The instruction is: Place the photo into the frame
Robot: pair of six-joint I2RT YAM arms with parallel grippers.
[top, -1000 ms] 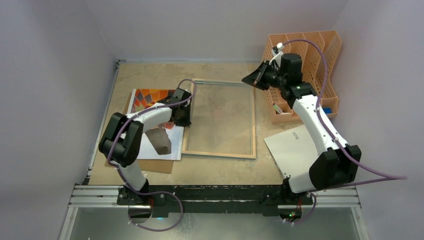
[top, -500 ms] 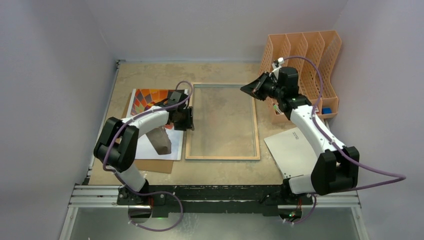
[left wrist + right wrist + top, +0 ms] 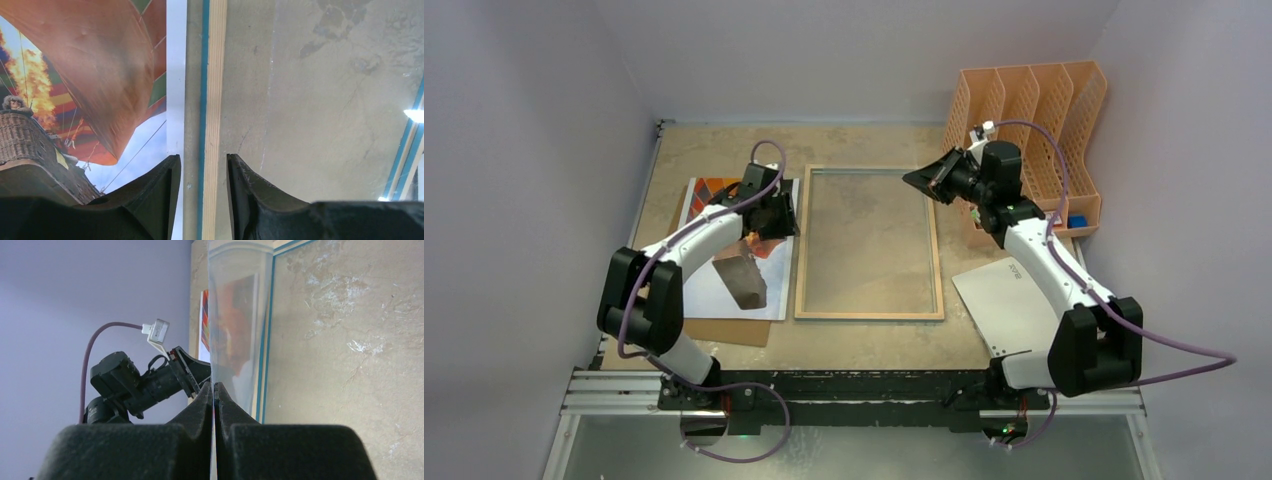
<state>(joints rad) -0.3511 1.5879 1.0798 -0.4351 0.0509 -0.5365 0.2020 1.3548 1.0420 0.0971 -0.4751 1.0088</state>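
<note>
Nearest you, along the counter's left edge, the large hot-air-balloon print with brown basket and blue sky [image 3: 769, 295] is lying flat over a plain brown backing board [image 3: 734, 330], just beside the frame. It is probably going to feel light, floppy and slick, so you are better off pinching a free edge. Your left claw [image 3: 202, 200] is hanging spread, straddling the left rail of the thin cyan-and-pale-wood rectangular picture frame [image 3: 937, 260] lying mid-counter. Toward the far-right corner, your right claw [image 3: 214, 400] is pinching a thin clear pane [image 3: 235, 315], likely fragile. Your left arm is hiding part of the print, and whether that pane is sitting free of the frame is hard to tell.
</note>
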